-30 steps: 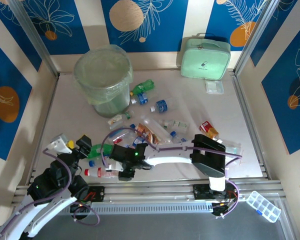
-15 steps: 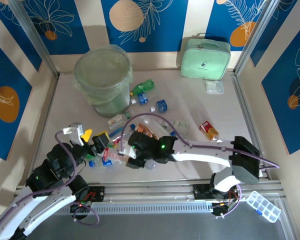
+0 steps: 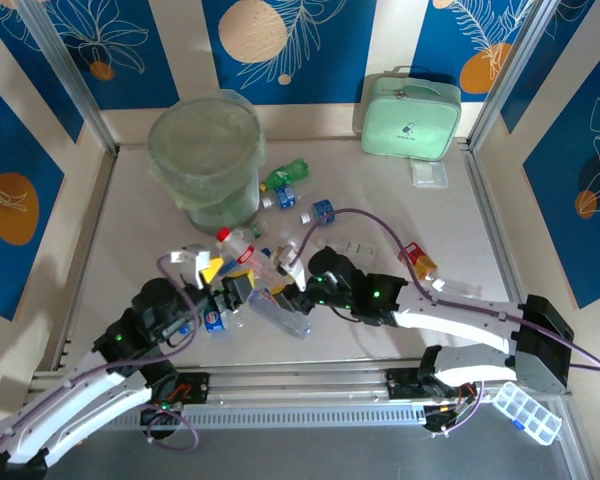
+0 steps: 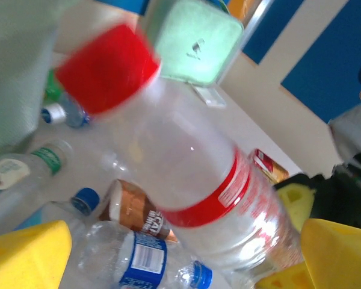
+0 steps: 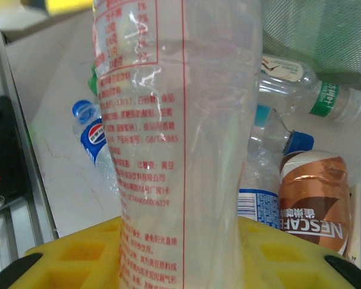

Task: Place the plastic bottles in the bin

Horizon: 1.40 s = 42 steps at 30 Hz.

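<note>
A: What changed just now?
B: Your left end effector (image 4: 180, 256) spread apart. Your right end effector (image 5: 180, 259) stayed clamped on the red-capped bottle (image 3: 232, 243) — nearer the bin (image 3: 205, 150), not inside.

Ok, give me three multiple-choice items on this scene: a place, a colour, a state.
1. The mint case stands: A) right of the bin; B) inside the bin; C) beside the arm bases.
2. The red-label bottle has a cap that is: A) blue; B) red; C) green.
3. The right gripper has its jaws: A) open; B) shut on the case; C) shut on that bottle.
Key: 1A, the top view shows it there; 2B, the left wrist view shows red; 3C, the right wrist view shows the bottle clamped.
</note>
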Available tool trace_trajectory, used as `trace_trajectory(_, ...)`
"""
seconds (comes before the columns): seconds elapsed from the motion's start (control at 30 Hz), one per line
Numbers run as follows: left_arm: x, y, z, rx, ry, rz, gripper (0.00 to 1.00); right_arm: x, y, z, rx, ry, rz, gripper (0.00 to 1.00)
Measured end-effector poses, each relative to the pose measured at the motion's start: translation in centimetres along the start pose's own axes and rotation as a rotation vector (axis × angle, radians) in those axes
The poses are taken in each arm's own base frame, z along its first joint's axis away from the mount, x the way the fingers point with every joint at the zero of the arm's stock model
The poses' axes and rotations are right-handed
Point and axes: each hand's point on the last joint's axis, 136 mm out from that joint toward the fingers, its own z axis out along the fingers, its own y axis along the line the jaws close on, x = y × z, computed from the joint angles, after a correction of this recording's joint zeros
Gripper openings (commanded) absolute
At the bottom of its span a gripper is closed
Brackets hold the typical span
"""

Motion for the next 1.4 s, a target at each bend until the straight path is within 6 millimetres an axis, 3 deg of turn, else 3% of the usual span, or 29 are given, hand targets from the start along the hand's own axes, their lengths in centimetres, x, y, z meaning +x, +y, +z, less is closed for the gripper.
trace_trajectory(0.13,1.1,-1.5,2.1,0.096,0.031,0.021,0.98,-0.6,0.0,-1.1,-0.033,-0.059,0.048,0.23)
trace_trajectory(0.3,2.0,-3.1,2.9,0.222,0.013,0.027,0.95,-0.9,1.1,-1.1,-0.107,-0.084,0.073,0.23)
trace_trajectory(0.43,1.9,-3.8,2.6,0.279,-0.023,0.029,0.81,-1.1,1.8,-0.8,-0.164,-0.100,0.086,0.23)
trace_trajectory(0.77,0.9,-5.3,2.0,0.398,-0.092,-0.001,0.66,-1.6,2.9,-0.5,-0.222,-0.161,0.088,0.23)
trace_trajectory(1.13,0.3,-5.8,1.3,0.497,-0.152,-0.076,0.65,-1.9,3.8,-0.1,-0.205,-0.219,0.063,0.23)
trace_trajectory(1.4,-0.3,-6.0,0.9,0.533,-0.207,-0.090,0.50,-2.3,3.9,-0.1,-0.207,-0.260,0.059,0.23)
